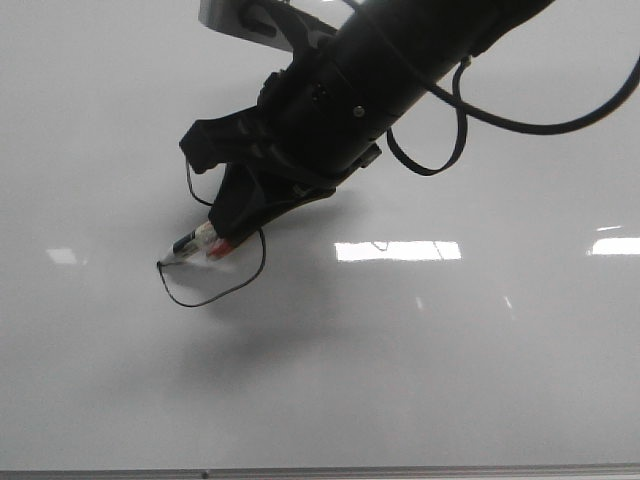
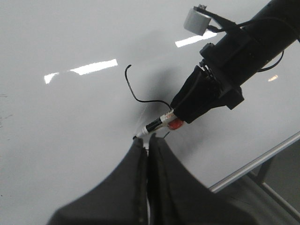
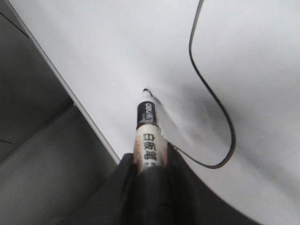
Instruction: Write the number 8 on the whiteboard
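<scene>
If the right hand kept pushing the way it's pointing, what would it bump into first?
The whiteboard. The right gripper holds a marker whose tip looks already on the board, at the end of the drawn line.

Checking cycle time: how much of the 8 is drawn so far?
Done: most of the number 8, upper part hidden behind the arm in the front view. In hand: right gripper holds the marker, tip on the whiteboard at the lower loop's left. Left: closing that loop.
</scene>
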Tool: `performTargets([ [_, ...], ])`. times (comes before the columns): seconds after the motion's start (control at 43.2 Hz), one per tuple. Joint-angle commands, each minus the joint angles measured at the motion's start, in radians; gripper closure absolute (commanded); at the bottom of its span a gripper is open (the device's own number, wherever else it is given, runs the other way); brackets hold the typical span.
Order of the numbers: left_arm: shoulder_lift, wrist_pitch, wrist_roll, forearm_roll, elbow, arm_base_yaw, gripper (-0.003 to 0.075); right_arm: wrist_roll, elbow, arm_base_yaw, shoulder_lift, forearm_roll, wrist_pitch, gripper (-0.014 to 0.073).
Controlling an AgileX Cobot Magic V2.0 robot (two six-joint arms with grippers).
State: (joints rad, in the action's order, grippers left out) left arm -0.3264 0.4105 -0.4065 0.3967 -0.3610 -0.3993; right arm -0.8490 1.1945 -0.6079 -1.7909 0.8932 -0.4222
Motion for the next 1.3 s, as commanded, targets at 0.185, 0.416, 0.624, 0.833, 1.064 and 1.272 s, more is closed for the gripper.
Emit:
performTargets([
  [0.185, -0.005, -0.072, 0.009, 0.021, -0.027, 0.002, 0.0741, -0.006, -0.028, 0.106, 0.144, 0.024, 0.021, 0.0652],
  [0.416, -0.005, -0.072, 0.009, 0.021, -0.027, 0.002, 0.0741, -0.044, -0.044, 0.163, 0.206, 0.018, 0.011, 0.0652],
  [0.624, -0.005, -0.071, 0.009, 0.021, -0.027, 0.002, 0.0741, -0.045, 0.010, 0.153, 0.204, 0.035, 0.043, 0.0652],
  [0.833, -0.005, -0.069, 0.009, 0.021, -0.027, 0.002, 0.0741, -0.045, 0.137, 0.109, 0.123, 0.035, 0.010, 0.0652],
  [1.064, -0.005, -0.069, 0.009, 0.021, -0.027, 0.002, 0.0741, -0.045, 0.195, 0.051, 0.130, -0.095, -0.102, 0.0652],
  [1.272, -0.021, -0.033, -0.059, 0.055, -0.049, 0.002, 0.0739, -0.101, 0.195, -0.029, 0.240, -0.372, -0.290, 0.0652],
])
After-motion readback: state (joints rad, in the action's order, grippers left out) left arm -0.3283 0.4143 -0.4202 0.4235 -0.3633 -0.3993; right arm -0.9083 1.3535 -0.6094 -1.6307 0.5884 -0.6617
